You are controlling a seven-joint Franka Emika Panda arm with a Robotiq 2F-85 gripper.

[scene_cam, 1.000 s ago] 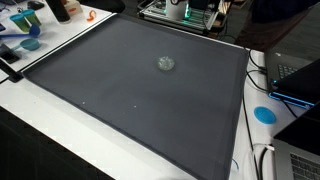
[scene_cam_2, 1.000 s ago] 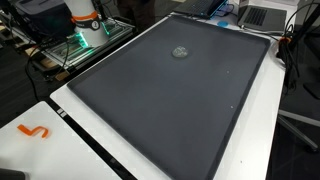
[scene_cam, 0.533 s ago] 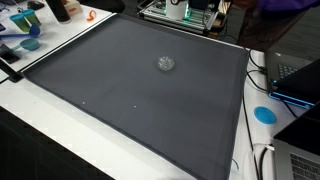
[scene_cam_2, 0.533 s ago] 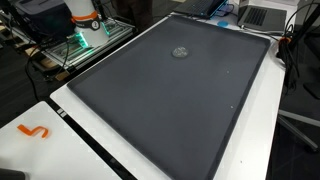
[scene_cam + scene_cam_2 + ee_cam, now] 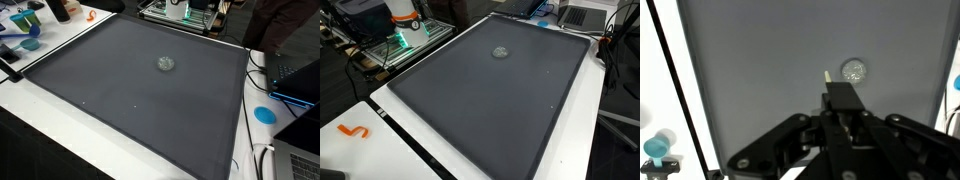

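A small round glittery disc (image 5: 166, 64) lies on a large dark grey mat (image 5: 120, 95), toward its far side; both exterior views show it (image 5: 501, 52). In the wrist view the disc (image 5: 853, 70) sits just beyond and slightly right of my gripper (image 5: 840, 92). My gripper hovers above the mat (image 5: 750, 60) with its black fingers close together. A tiny pale tip shows at the fingertips; I cannot tell what it is, or whether I am holding something. Neither exterior view shows the gripper.
The mat lies on a white table (image 5: 575, 140). A blue round item (image 5: 264, 114) and a laptop (image 5: 298, 82) sit beside the mat, blue objects (image 5: 30, 42) at a corner, an orange hook (image 5: 354, 131) on the white border. A person (image 5: 285, 22) stands at the far edge.
The person at the far edge of the table has shifted. The disc, the mat and the other objects have not moved.
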